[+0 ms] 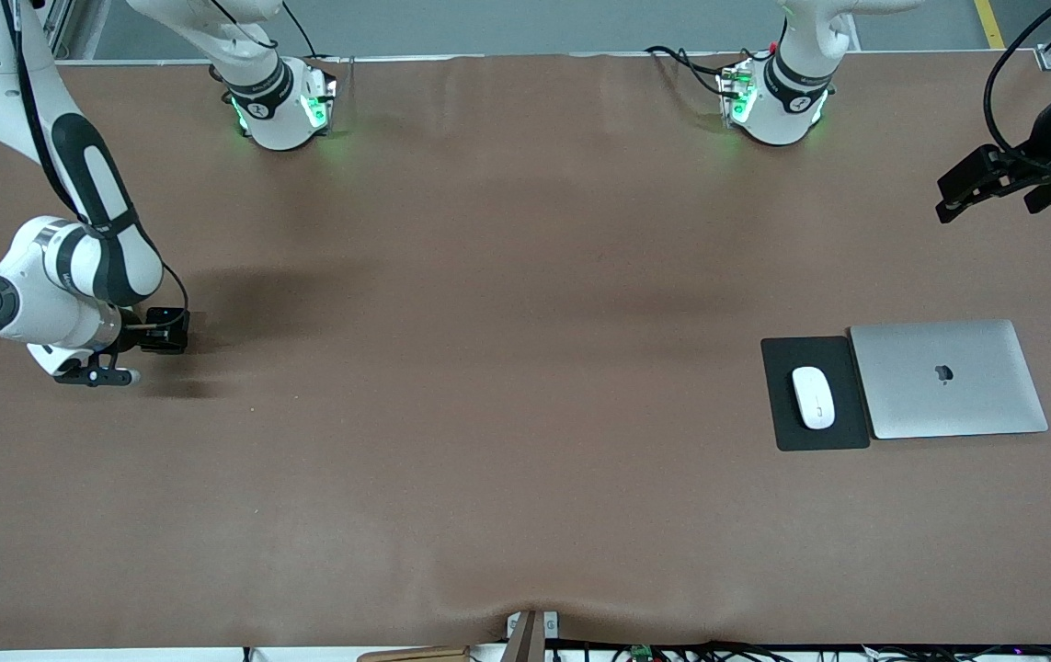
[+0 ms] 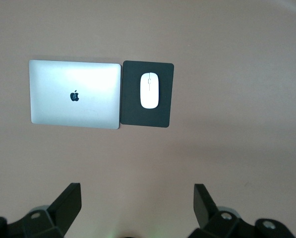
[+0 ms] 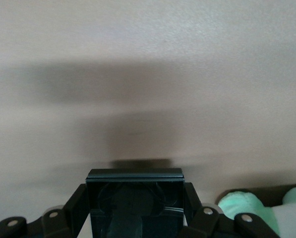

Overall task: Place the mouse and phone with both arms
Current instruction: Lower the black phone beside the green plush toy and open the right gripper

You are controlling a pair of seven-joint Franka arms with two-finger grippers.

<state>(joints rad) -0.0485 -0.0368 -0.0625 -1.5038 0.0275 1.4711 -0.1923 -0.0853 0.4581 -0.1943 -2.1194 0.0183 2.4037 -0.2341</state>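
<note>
- The right tool hangs low over the right arm's end of the tabletop, its fingers pinching the black phone, which sits upright between them just above the brown surface.
- Judged from this, the step in hand is setting the phone down: the arm should lower it until its edge meets the surface, tip it flat, and only then let go, so the glossy body does not drop or skid.
- The white mouse already lies on a black mouse pad, which sits just beside a closed silver laptop toward the left arm's end.
- The left tool waits high over that end of the tabletop, above and well apart from the laptop, its fingers spread wide and holding nothing.
- The tabletop is a plain brown sheet, slightly rippled at the edge nearest the front camera, with cables along that edge and the green-lit arm bases along the farther one.
</note>
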